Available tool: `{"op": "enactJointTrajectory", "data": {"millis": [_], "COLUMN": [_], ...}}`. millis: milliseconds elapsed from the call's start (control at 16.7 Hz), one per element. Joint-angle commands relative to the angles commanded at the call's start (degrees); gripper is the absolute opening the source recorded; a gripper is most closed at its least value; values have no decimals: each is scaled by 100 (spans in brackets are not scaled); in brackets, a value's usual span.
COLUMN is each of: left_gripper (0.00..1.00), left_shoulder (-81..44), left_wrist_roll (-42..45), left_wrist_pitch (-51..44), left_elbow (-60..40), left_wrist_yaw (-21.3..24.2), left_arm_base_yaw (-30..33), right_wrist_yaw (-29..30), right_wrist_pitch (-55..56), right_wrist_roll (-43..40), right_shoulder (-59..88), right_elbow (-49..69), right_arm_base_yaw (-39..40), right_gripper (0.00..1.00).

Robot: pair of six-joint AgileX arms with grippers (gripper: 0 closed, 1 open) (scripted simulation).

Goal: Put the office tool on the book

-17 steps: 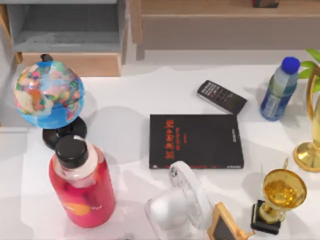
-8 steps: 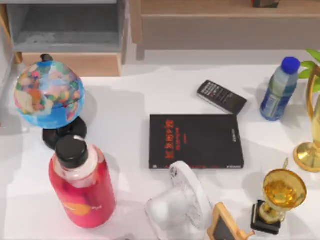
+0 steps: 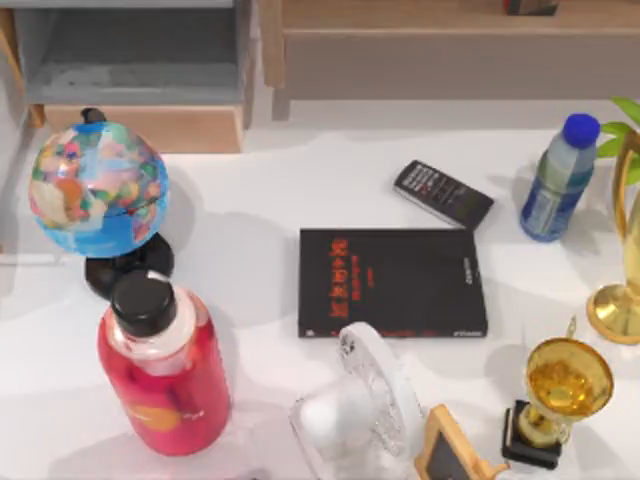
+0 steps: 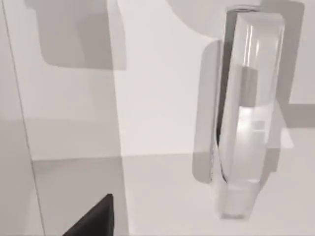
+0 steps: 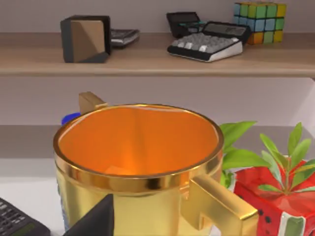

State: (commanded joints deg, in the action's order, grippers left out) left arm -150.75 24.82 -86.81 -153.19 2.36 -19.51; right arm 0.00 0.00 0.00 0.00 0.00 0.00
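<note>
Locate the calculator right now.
In the top view, the calculator lies flat on the table right of centre, just behind the book's far right corner and left of the water bottle.

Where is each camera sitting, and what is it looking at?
Top view: above the table, looking down at the book, calculator, globe and gold trophy cup.
Left wrist view: on my left arm, facing a clear upright block; a dark piece of the arm's own hardware pokes in.
Right wrist view: on my right arm, facing the trophy cup and a shelf.
Shared: trophy cup, calculator.
</note>
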Motion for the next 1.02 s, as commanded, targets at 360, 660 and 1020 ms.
{"op": "enactJointTrajectory", "data": {"millis": [360,660,1020], "left_gripper": [100,100,100], "left_shoulder": [-437,-352,88], "left_wrist_roll": [10,17,88], "left_wrist_pitch": [-81,44,619], "left_elbow": [-484,-269,736], "left_wrist_yaw": [42,50,46], "left_arm_base_yaw": [52,25,-23], "right_wrist_yaw": [0,0,0], "right_wrist_pitch": [0,0,0], "right_wrist_roll": [0,0,0], "right_shoulder": [0,0,0], "right_elbow": [0,0,0], "right_arm_base_yaw": [0,0,0], "right_gripper": [100,100,100]}}
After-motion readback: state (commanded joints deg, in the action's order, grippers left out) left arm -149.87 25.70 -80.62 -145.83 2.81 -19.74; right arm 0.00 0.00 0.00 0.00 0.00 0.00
